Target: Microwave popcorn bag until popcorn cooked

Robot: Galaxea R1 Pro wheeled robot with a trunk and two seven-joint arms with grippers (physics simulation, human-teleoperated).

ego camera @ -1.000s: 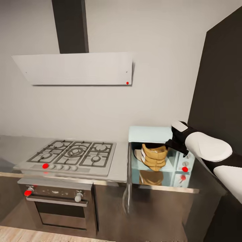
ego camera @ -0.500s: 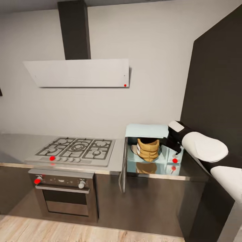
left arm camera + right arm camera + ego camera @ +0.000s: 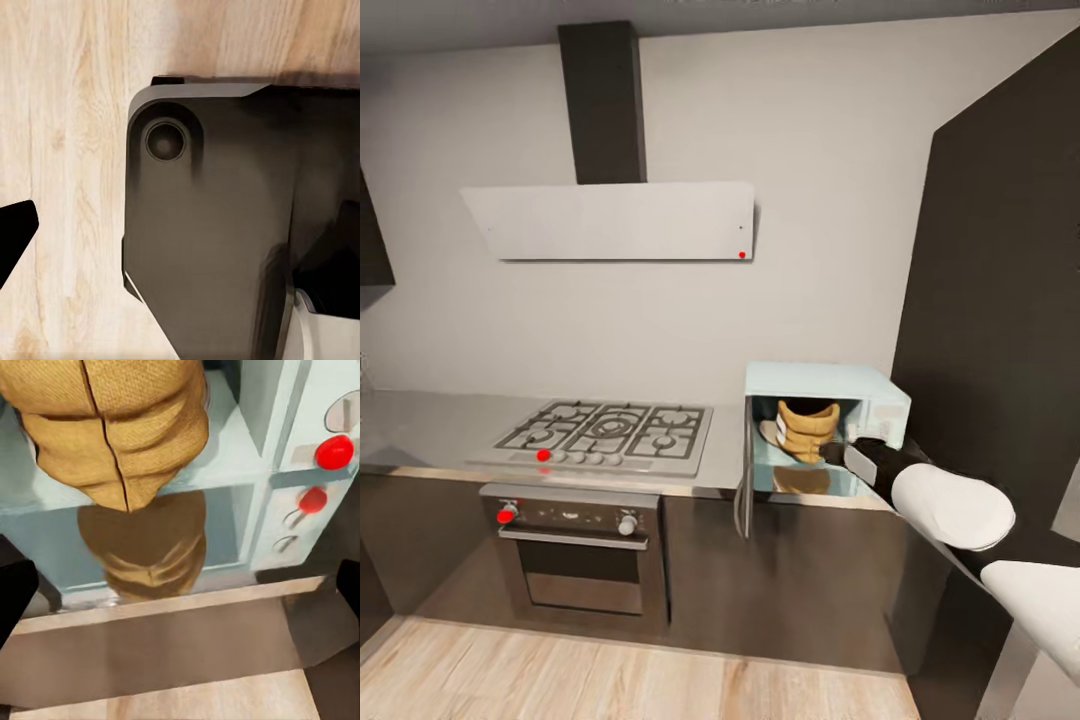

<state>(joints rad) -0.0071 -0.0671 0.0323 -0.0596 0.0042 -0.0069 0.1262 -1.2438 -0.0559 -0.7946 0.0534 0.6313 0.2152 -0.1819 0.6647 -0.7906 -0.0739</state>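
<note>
Just ahead of the right gripper (image 3: 838, 452), inside the open cavity of the microwave (image 3: 880, 402), stands the popcorn bag (image 3: 807, 429), upright or a little tilted, its long axis vertical and its rolled rim uppermost. In the right wrist view the popcorn bag (image 3: 112, 427) sits on the pale cavity floor, mirrored in the glossy surface below it, and nothing is between the gripper's dark fingertips (image 3: 15, 592). They stand far apart at the two edges of that picture, so the gripper is wide and empty, apart from the bag and outside the cavity mouth.

The relation that matters now is the door (image 3: 743, 482). It hangs swung out on the side of the cavity away from the knob panel (image 3: 322, 472), edge-on to the head camera, and lies across the cavity from the right gripper, beyond the bag. By my judgement the bag is placed and the step in hand is shutting that door, then turning on the heat at the panel with its red dots, which is the near side for this arm.

The right arm is plainly the nearer one. The left gripper (image 3: 11, 236) points down at the wooden floor (image 3: 67, 112) beside the robot's dark base (image 3: 202, 225); only one dark fingertip shows, so I cannot tell how it stands.

The microwave rests on the counter (image 3: 420, 425), close beside the gas hob (image 3: 605, 432).
</note>
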